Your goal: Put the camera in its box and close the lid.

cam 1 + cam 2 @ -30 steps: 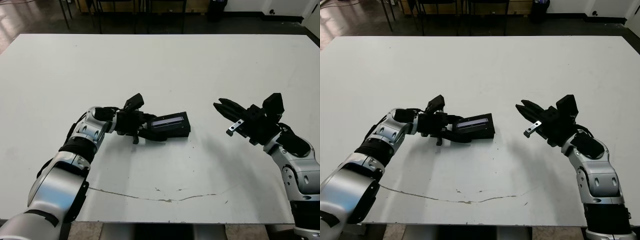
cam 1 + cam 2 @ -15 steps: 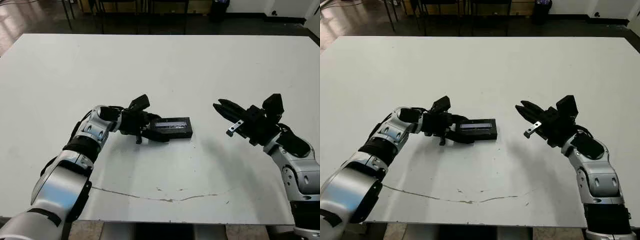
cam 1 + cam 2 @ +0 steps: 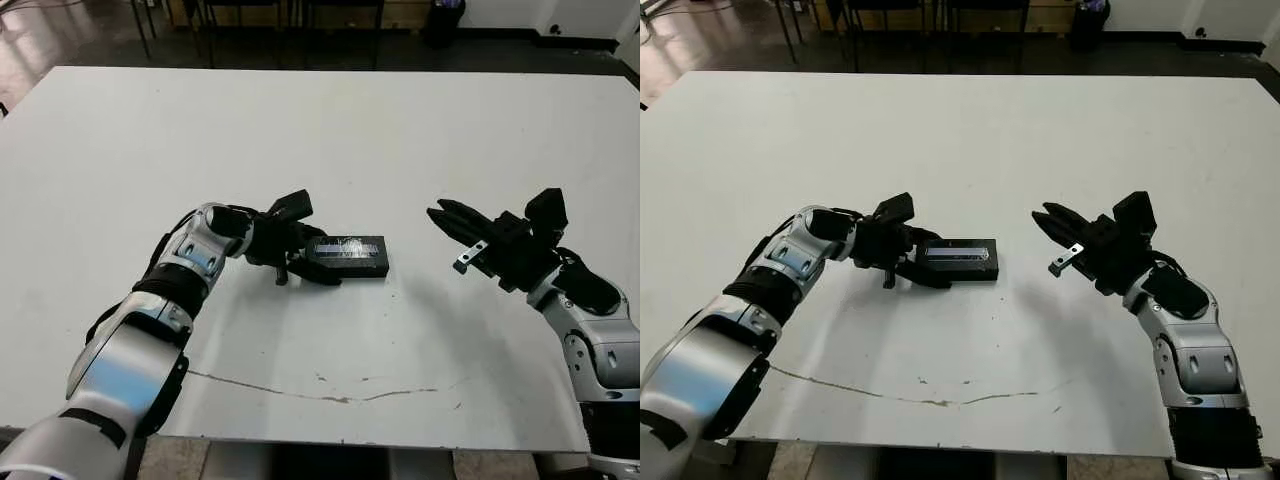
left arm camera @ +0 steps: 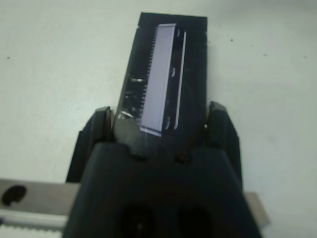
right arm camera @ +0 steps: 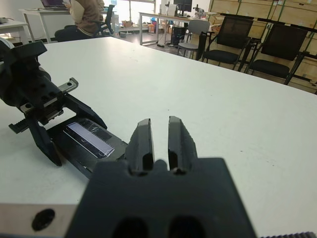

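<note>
The lid (image 3: 347,246), black with a pale silvery strip, lies flat near the table's middle. It rests on a black body of the same footprint that looks like the box (image 3: 352,270). My left gripper (image 3: 308,247) is shut on the lid's near end, one finger on each long side, as the left wrist view shows (image 4: 161,110). The camera is hidden. My right gripper (image 3: 437,213) hangs above the table, well to the right of the lid. It points toward the lid, fingers together and holding nothing.
A thin crack-like line (image 3: 330,397) runs across the white table (image 3: 320,130) near its front edge. In the right wrist view, a seated person (image 5: 89,15) and office chairs (image 5: 228,44) show beyond the table.
The lid was tilted up in my left gripper. It now lies flat and a little further right. The right arm has not moved.
</note>
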Controlling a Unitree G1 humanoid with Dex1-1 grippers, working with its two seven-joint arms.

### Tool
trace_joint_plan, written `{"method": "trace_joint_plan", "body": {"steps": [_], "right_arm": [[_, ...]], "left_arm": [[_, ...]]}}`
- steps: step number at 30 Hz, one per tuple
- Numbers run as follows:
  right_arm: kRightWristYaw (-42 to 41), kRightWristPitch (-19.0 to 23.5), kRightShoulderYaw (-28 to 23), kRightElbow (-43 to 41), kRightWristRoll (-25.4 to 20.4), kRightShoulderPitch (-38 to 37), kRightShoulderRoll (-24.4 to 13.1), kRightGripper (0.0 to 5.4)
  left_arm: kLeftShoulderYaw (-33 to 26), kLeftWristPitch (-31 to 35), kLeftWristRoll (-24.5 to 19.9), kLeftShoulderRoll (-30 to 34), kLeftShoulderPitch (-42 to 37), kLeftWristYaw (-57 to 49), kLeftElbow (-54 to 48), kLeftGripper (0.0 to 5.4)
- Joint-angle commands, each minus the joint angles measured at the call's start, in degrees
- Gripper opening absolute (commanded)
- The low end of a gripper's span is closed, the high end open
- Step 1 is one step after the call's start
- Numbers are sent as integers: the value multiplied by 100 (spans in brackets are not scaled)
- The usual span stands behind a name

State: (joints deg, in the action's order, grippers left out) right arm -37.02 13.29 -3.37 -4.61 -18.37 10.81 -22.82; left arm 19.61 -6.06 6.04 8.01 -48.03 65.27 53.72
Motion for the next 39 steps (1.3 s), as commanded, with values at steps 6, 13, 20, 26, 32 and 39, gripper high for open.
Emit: {"method": "trace_joint_plan", "body": {"steps": [6,13,20,26,32,39], "right_arm": [[-20,110,-45,34,-49,-11,-76,0],[-147,-49,-13,157,-62,24,-63,0],[-164,-84,-38,195,-85,5,-43,0],[-42,-23,14,97,-43,-24,-32,0],[-19,7,8,83,-71,-42,-29,0],[13,15,-8,69,-56,-39,-32,0]], "left_arm": [[465,-434,372,-128,20,235,164,328],[197,-674,92,403,270,662,187,487],[-178,-847,-207,1383,902,856,-354,538],[-800,-677,-809,2140,1542,908,-1115,538],[-1546,225,-1349,2584,2194,386,-2456,538],[-2516,1484,-1785,1300,3327,-2817,-5345,494]]}}
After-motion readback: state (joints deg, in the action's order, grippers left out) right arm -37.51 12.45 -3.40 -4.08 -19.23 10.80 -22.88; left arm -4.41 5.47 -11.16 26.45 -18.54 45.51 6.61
